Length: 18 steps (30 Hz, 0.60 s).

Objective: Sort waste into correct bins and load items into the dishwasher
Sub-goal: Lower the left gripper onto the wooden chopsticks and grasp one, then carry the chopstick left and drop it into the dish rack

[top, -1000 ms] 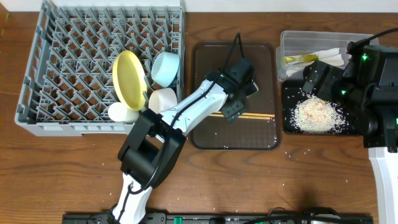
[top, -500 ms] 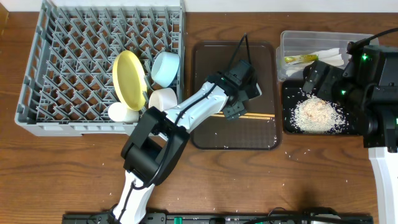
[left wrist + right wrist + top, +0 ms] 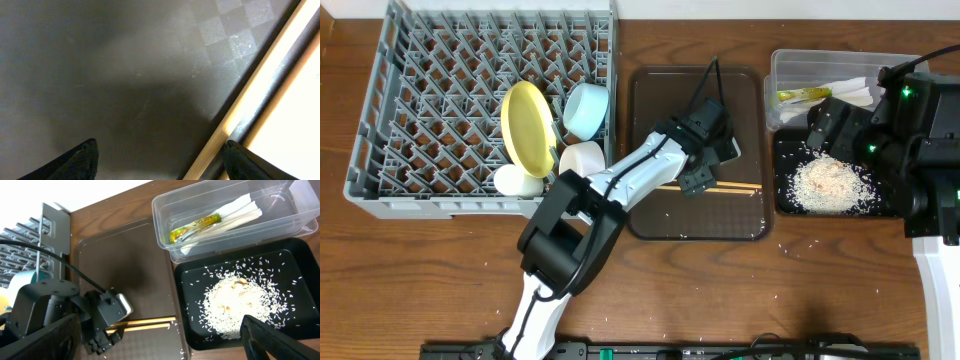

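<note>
Chopsticks (image 3: 735,186) are found lying flat on the brown tray (image 3: 655,225). The left claw (image 3: 694,182) is held low over them with its jaws apart; nothing is gripped. The right claw (image 3: 823,128) is spread wide above the black tray (image 3: 782,205), where the rice (image 3: 832,183) is piled. Wrapper (image 3: 798,96) and napkins (image 3: 855,90) are seen in the clear tub (image 3: 800,58). Plate (image 3: 525,128), 2 bowls and cup (image 3: 515,180) are stood in the dish rack (image 3: 410,100).

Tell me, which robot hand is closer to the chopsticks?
Left. The left gripper is right over the chopsticks; the right gripper sits off over the black tray.
</note>
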Available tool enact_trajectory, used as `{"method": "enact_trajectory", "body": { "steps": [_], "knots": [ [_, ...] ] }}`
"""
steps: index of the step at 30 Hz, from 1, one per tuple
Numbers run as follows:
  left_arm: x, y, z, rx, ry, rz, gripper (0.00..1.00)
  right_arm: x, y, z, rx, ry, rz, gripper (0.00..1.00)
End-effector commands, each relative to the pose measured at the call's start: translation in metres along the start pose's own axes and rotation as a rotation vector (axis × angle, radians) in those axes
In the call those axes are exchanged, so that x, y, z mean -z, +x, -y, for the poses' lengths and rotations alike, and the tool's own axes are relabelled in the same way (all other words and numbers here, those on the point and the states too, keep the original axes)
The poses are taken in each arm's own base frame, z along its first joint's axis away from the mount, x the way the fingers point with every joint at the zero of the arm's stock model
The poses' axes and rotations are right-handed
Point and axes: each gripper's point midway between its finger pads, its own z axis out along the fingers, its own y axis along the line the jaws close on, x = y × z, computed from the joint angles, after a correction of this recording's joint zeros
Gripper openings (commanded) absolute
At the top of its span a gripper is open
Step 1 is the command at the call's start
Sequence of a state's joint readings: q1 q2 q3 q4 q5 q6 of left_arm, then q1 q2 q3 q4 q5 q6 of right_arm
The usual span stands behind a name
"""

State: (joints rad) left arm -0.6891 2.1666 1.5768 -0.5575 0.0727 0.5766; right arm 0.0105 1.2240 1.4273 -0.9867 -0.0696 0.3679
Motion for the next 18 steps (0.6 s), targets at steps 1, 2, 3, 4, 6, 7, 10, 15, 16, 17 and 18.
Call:
{"method": "enact_trajectory", "body": {
  "steps": [1,2,3,4,6,7,10,15,16,17,18],
  "knots": [
    [-0.0249,0.0189,0.0146,-0.003,0.062,-0.058,0.75,0.0023,-0.0046,0.0024,-0.016,0.013,0.014,0.99],
    [-0.0278,0.0207,0.016,-0.003,0.066,-0.065,0.7,0.0023,-0.0046,0.0024,-0.016,0.013,0.014,0.99],
    [-0.0298,0.0217,0.0176,-0.005,0.069,-0.07,0.66,0.0023,-0.0046,0.0024,-0.016,0.013,0.014,0.99],
    [-0.0317,0.0226,0.0189,-0.006,0.072,-0.074,0.62,0.0023,-0.0046,0.0024,-0.016,0.013,0.014,0.99],
    [-0.0336,0.0233,0.0203,-0.008,0.075,-0.078,0.5,0.0023,-0.0046,0.0024,-0.016,0.013,0.014,0.99],
    [-0.0337,0.0235,0.0203,-0.008,0.075,-0.078,0.45,0.0023,-0.0046,0.0024,-0.016,0.013,0.014,0.99],
    [-0.0339,0.0221,0.0196,-0.004,0.072,-0.073,0.32,0.0023,-0.0046,0.0024,-0.016,0.013,0.014,0.99],
    [-0.0342,0.0196,0.018,0.015,0.065,-0.063,0.21,0.0023,-0.0046,0.0024,-0.016,0.013,0.014,0.99],
    [-0.0343,0.0187,0.0172,0.033,0.061,-0.06,0.19,0.0023,-0.0046,0.0024,-0.016,0.013,0.014,0.99],
    [-0.0343,0.018,0.0162,0.05,0.058,-0.057,0.14,0.0023,-0.0046,0.0024,-0.016,0.013,0.014,0.99],
    [-0.0345,0.017,0.0148,0.076,0.054,-0.052,0.11,0.0023,-0.0046,0.0024,-0.016,0.013,0.014,0.99]
  ]
}}
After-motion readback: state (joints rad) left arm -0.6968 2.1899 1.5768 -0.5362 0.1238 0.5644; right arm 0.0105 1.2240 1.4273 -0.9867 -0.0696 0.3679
